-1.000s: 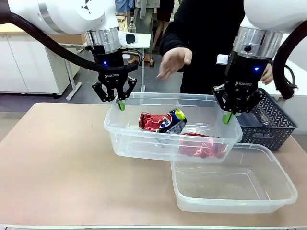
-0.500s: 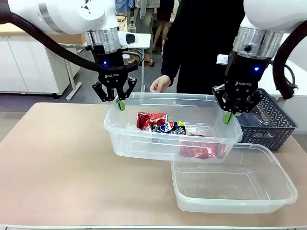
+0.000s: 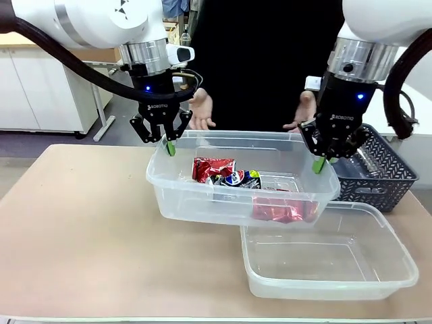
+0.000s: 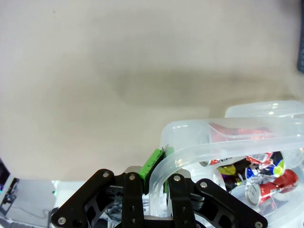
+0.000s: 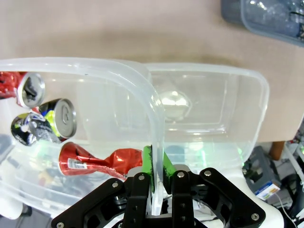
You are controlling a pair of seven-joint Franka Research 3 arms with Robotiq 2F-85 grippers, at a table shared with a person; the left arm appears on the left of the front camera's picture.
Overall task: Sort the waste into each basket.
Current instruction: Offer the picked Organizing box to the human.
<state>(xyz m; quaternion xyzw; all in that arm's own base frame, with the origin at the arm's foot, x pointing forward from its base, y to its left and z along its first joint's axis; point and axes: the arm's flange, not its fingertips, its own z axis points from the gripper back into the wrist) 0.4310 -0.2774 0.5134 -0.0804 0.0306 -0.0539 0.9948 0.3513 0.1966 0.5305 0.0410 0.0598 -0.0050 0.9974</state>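
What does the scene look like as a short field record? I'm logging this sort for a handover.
left end effector: shut on upper tub, at its rim
right end effector: shut on the opposite rim
upper tub contents: crushed cans
lower tub: empty, on table, partly under upper tub
hands: open, behind upper tub

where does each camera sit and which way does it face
Front view: fixed between the arms, facing across the table at the person; shows left gripper and right gripper.
Left wrist view: on the left wrist, looking down its fingers at the held tub.
Right wrist view: likewise on the right wrist, above the lower tub.
Shared: both wrist views show the held tub's crushed cans.
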